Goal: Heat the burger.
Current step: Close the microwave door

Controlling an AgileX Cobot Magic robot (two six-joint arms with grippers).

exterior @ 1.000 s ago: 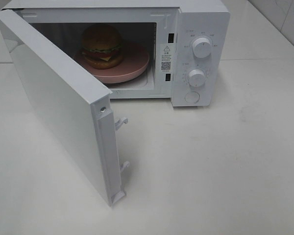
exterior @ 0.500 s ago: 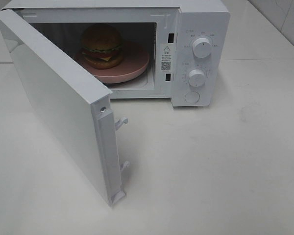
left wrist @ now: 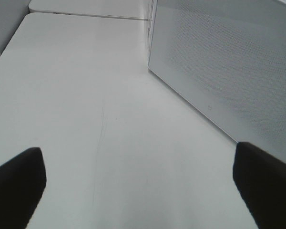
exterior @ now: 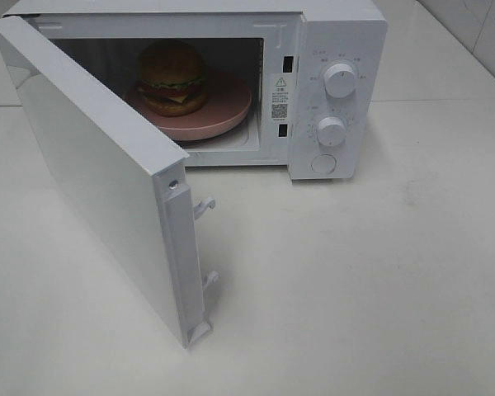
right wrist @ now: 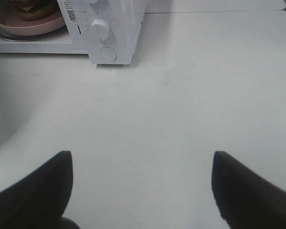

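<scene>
The burger (exterior: 172, 77), with a golden-brown bun, green lettuce and yellow cheese, sits on a pink plate (exterior: 223, 111) inside the open white microwave (exterior: 338, 33). Its lower edge and the plate (right wrist: 31, 24) also show in the right wrist view. The microwave door (exterior: 99, 181) stands swung wide open toward the front left. Neither gripper shows in the exterior high view. My left gripper (left wrist: 143, 183) is open and empty over bare table beside the door's outer face (left wrist: 229, 71). My right gripper (right wrist: 143, 188) is open and empty, well in front of the microwave.
The microwave's control panel has two round knobs (exterior: 340, 80) (exterior: 332, 131) and a round button (exterior: 322, 163). Two latch hooks (exterior: 205, 205) stick out of the door's free edge. The white table (exterior: 379, 280) stretches to the right and front.
</scene>
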